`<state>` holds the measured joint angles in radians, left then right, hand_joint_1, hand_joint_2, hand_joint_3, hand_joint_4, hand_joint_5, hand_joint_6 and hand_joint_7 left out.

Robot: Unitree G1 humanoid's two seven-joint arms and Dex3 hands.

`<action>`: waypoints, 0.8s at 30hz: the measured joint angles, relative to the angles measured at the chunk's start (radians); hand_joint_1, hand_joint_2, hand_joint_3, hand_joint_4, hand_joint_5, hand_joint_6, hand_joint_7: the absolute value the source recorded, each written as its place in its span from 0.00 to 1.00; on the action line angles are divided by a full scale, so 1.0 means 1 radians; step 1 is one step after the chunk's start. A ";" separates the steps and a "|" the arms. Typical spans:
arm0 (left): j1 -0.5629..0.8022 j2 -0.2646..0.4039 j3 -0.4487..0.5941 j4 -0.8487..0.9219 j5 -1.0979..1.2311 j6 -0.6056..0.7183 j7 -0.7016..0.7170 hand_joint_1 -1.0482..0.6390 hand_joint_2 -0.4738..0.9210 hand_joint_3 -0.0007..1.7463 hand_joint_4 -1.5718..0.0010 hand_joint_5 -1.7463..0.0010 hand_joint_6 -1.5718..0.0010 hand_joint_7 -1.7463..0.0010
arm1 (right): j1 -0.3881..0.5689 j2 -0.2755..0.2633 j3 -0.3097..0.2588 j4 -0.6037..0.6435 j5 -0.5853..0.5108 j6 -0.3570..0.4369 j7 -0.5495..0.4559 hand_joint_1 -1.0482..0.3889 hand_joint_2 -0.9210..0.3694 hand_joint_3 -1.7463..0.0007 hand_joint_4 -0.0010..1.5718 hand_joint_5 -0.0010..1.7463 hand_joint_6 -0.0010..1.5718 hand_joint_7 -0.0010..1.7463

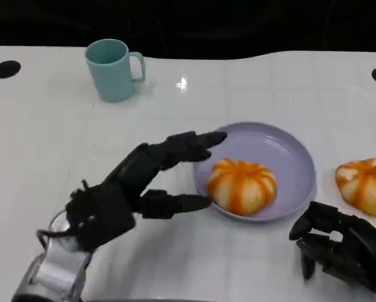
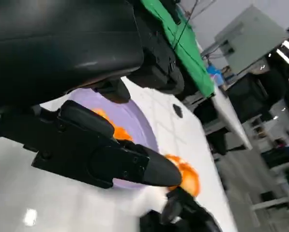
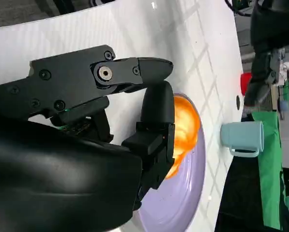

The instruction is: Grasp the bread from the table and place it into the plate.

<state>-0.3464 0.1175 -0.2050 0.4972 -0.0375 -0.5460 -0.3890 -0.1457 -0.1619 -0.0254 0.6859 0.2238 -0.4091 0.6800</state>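
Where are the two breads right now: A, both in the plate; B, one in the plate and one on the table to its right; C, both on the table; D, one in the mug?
B: one bread lies in the purple plate; the other bread sits on the table beside it.

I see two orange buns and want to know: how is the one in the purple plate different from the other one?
The bread in the plate lies inside the purple plate; the other bread sits on the bare white table, to the plate's right. The plated one shows whole, beside the left hand; the other is cut by the picture's edge. Both are round, orange with pale stripes.
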 measured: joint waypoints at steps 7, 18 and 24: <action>0.114 -0.029 0.063 -0.103 -0.192 0.042 -0.115 0.33 1.00 0.07 0.88 0.09 0.86 0.19 | 0.009 0.000 0.000 -0.016 -0.005 0.007 0.004 0.37 0.00 0.84 0.41 1.00 0.40 0.81; 0.192 -0.059 0.105 -0.163 -0.224 0.086 -0.134 0.31 1.00 0.07 0.83 0.01 0.86 0.07 | 0.011 0.000 0.000 -0.002 0.002 -0.010 0.018 0.37 0.00 0.84 0.42 1.00 0.41 0.81; 0.262 -0.093 0.136 -0.210 -0.350 0.193 -0.167 0.18 1.00 0.09 0.64 0.00 0.70 0.08 | 0.015 -0.001 0.001 -0.015 0.000 0.001 0.014 0.35 0.00 0.86 0.43 1.00 0.42 0.82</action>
<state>-0.0842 0.0241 -0.0691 0.2871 -0.3874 -0.3529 -0.5564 -0.1308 -0.1625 -0.0242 0.6710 0.2242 -0.4085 0.6939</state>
